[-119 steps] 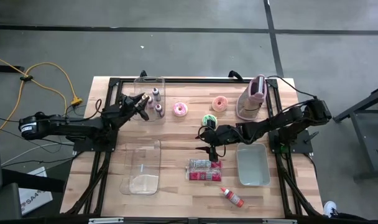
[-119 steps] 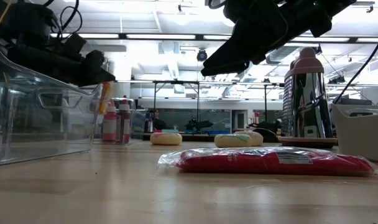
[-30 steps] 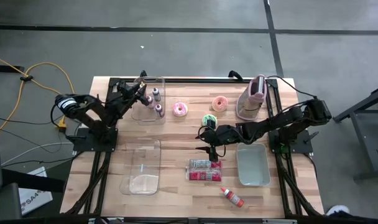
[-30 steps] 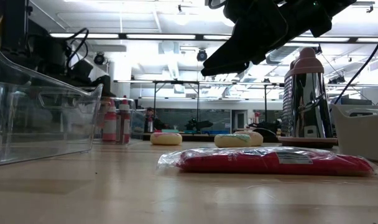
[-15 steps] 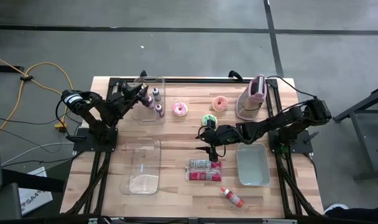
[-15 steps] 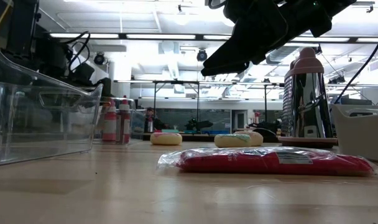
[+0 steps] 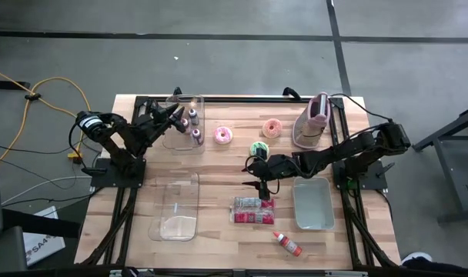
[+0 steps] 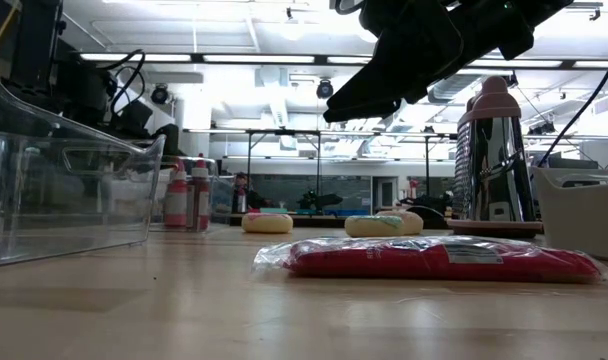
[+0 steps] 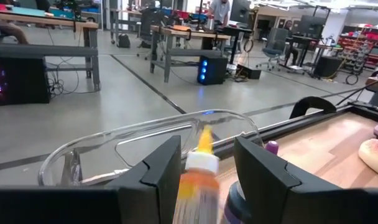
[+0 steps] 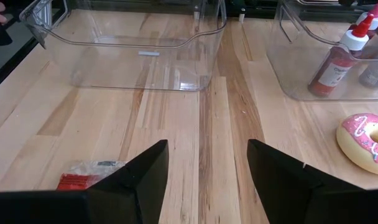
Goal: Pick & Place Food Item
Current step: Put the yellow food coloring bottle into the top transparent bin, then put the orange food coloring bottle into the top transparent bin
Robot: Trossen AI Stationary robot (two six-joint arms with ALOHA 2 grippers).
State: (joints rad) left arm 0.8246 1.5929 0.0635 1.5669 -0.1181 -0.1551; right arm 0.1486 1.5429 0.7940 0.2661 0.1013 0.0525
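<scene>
My left gripper point(image 7: 175, 115) reaches level over the far-left clear bin point(image 7: 185, 145). In the left wrist view its fingers point(image 9: 167, 163) stand apart on either side of an orange squeeze bottle point(image 9: 200, 177) with a white cap and yellow tip. Three more bottles point(image 7: 195, 127) stand in that bin. My right gripper point(image 7: 257, 175) hangs open over mid-table, above and beyond a red food packet point(image 7: 253, 209) that lies flat on the wood. A pink donut point(image 7: 222, 136), a second pink one point(image 7: 272, 128) and a green one point(image 7: 259, 148) lie on the table. My left gripper has the orange bottle's cap and neck point(image 9: 201, 163) between its two fingers, which come at it level. A gap shows beside one finger. I cannot tell whether the other finger touches the bottle.
An empty clear bin point(image 7: 176, 208) stands at the near left and a grey tray point(image 7: 313, 204) at the near right. A steel flask with a pink lid point(image 7: 315, 119) stands at the far right. A small bottle point(image 7: 288, 244) lies near the front edge.
My left arm's elbow has shifted a little toward the far edge, while its gripper stays over the far-left bin. Nothing on the table has moved.
</scene>
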